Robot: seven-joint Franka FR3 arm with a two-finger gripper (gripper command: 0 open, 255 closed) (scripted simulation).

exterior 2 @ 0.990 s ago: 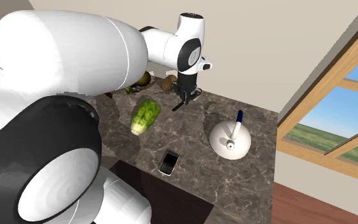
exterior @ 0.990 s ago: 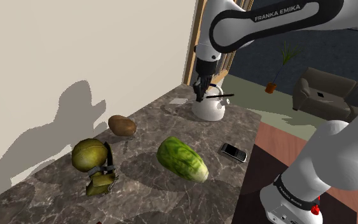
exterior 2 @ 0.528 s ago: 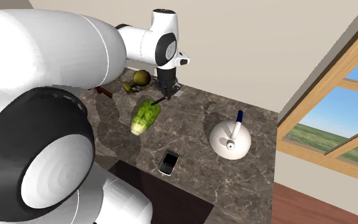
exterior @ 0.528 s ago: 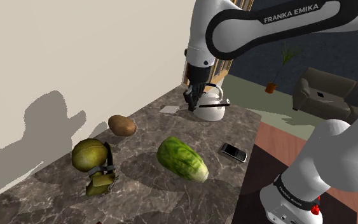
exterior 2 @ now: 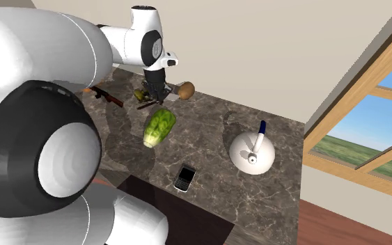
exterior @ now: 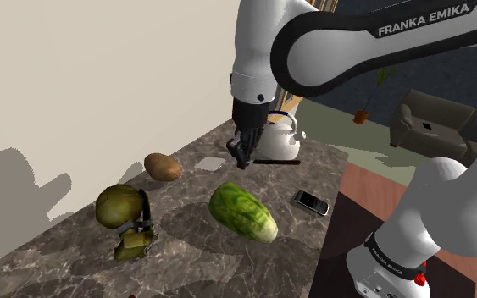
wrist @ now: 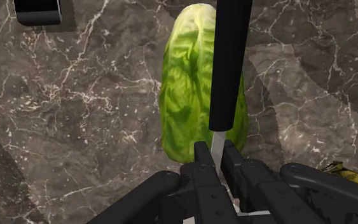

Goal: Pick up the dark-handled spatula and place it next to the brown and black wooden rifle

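End effector (wrist: 216, 151) clenched on the dark-handled spatula (wrist: 230, 63), gripping its pale neck (wrist view); the handle projects over a green lettuce (wrist: 187, 95). The shoulder view shows the spatula held above the middle of the marble table (exterior: 198, 254). The second exterior view adds the brown-and-black rifle (exterior 2: 107, 95) near the table's wall-side edge.

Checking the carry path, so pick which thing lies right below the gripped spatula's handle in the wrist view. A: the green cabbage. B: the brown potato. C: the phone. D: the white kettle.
A: in the wrist view the gripper is shut on the spatula, and its dark handle runs across the green cabbage lying on the dark veined counter.
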